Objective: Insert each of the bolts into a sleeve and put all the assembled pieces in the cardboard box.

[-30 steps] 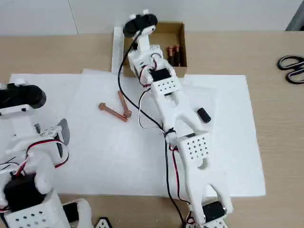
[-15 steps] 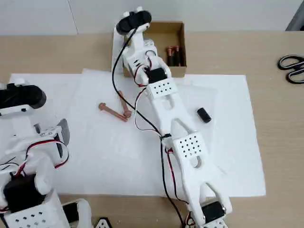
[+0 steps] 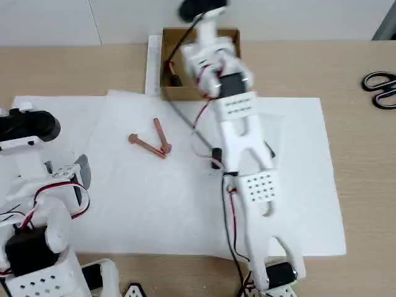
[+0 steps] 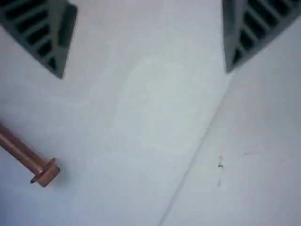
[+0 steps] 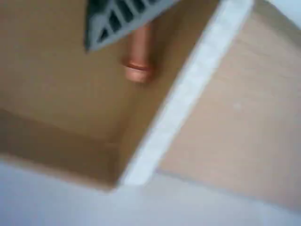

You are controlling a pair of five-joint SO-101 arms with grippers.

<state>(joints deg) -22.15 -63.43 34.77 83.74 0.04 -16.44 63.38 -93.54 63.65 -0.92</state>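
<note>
High view: right arm [image 3: 238,117] stretches across the white sheet [image 3: 124,204] to the cardboard box [image 3: 232,37] at the far side of the tabletop [image 3: 322,68]. Two bolts [image 3: 148,146] lie on the sheet, meeting at one end.

Left wrist view: left pincer [image 4: 144,70] wide open, holding nothing, above the sheet; one bolt [image 4: 28,157] lies nearby.

Right wrist view: right pincer [image 5: 124,21] over the box interior, a copper bolt [image 5: 138,52] just beside it. Open or closed: cannot tell.

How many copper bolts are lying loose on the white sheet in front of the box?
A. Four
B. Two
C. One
B: in the high view one copper bolt and a second bolt lie close together on the white sheet.
</note>
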